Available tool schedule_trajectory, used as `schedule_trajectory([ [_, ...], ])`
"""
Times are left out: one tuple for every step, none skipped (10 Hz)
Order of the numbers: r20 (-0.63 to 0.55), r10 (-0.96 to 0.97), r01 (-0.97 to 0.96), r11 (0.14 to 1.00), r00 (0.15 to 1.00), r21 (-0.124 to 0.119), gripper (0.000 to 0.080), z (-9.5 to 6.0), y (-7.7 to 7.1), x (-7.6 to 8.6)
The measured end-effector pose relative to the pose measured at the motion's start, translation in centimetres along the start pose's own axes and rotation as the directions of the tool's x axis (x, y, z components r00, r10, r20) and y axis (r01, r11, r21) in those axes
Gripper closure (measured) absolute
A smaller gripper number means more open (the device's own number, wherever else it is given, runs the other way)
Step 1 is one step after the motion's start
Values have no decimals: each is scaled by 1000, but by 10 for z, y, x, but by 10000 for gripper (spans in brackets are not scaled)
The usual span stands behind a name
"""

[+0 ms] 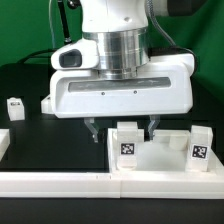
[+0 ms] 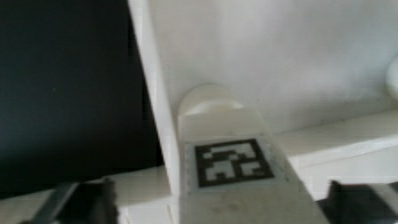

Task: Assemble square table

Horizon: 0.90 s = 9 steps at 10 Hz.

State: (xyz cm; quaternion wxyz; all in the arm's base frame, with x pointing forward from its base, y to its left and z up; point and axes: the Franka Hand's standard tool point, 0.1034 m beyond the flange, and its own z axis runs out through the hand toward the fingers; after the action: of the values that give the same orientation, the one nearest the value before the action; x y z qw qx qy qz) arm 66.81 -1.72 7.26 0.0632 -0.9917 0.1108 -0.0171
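The white square tabletop point(image 1: 165, 168) lies at the exterior view's right on the black table. A short white tagged leg point(image 1: 127, 143) stands upright at its near-left corner. My gripper point(image 1: 122, 130) hangs right over this leg, one finger on each side, open and not touching it. In the wrist view the leg point(image 2: 226, 150) shows its tag between the two dark fingers point(image 2: 80, 203), with a gap on both sides, over the white tabletop point(image 2: 285, 60). A second tagged leg point(image 1: 200, 148) stands at the tabletop's right side.
Another loose tagged leg point(image 1: 14, 108) sits on the black table at the exterior view's left. A long white rail point(image 1: 60, 185) runs along the front edge. A white piece point(image 1: 3, 142) shows at the far left edge.
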Motion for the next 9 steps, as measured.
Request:
schedule_trajectory([
  [0, 19, -19, 1000, 1000, 0, 360, 0, 1, 0],
  [0, 101, -101, 995, 995, 1, 360, 0, 0, 0],
  [0, 168, -168, 986, 986, 1, 515, 0, 0, 0],
  [0, 231, -231, 973, 973, 1, 515, 0, 0, 0],
  [0, 290, -290, 957, 957, 1, 514, 0, 0, 0],
  [-1, 357, -357, 934, 934, 1, 514, 0, -1, 0],
  [-1, 527, -527, 850, 850, 1, 514, 1, -3, -2],
  [17, 671, -671, 741, 741, 14, 514, 1, -3, -3],
  [43, 771, -772, 636, 636, 22, 514, 2, -4, -4],
])
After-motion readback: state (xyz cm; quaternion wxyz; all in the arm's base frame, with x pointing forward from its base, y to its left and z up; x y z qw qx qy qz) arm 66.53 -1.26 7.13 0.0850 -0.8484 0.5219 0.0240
